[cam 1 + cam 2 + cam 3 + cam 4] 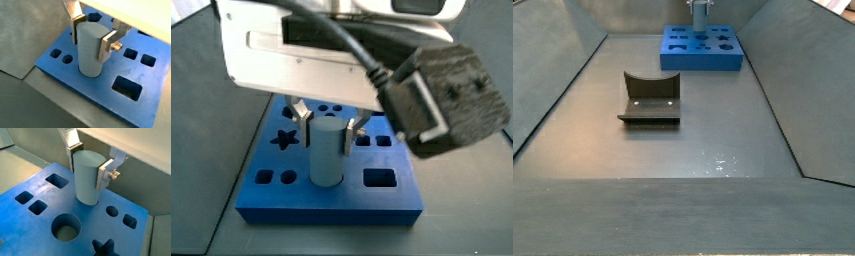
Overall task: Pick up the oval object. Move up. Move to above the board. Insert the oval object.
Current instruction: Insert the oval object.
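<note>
The oval object (89,47) is seen standing upright on the board (80,90), its long axis vertical, its foot already down at the board's top surface in both wrist views. The gripper (93,34) is closed on it from above: one silver finger (109,45) is pressed against one flank near the top, the opposite finger against the far flank, so the post hangs directly below and between the plates.

In a side view the oval object (327,152) is placed at frame centre, over the middle of the board's near row of holes. Whether its foot is seated in the oval hole or only resting at its mouth cannot be told. A straight downward push along the post's axis is judged to be what remains.

The fixture (651,98) is seen well apart, left of centre, in a side view.
</note>
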Tool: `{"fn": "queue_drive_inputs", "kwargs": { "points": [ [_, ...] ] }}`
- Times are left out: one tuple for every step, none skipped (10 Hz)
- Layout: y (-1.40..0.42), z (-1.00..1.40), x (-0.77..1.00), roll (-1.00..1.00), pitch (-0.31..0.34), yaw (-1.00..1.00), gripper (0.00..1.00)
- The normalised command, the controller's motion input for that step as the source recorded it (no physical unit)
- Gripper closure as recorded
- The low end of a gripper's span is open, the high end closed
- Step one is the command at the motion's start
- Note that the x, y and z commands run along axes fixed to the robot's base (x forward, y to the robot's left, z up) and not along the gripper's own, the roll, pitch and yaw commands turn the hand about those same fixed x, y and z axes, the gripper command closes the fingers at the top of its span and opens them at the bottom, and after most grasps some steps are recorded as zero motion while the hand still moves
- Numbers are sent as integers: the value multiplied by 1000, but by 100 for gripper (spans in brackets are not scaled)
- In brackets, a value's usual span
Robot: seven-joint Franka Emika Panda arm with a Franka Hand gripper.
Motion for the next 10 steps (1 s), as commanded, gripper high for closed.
{"fn": "queue_drive_inputs", "kwargs": {
  "points": [
    [0, -611, -97, 266, -200, 0, 100],
    [-6, -634, -123, 251, -209, 20, 100],
    [-71, -666, -83, 204, -227, 3, 100],
    [-60, -706, -74, 150, -243, 0, 100],
    [-34, -717, -91, 97, -251, 0, 100],
    [-49, -737, -160, 43, -270, 0, 100],
    [-57, -749, -194, 7, -270, 0, 100],
    [-46, -740, -231, 0, -274, 23, 100],
    [-40, -746, -254, 0, -274, 34, 100],
    [-51, -746, -277, 10, -280, 14, 100]
  ]
}}
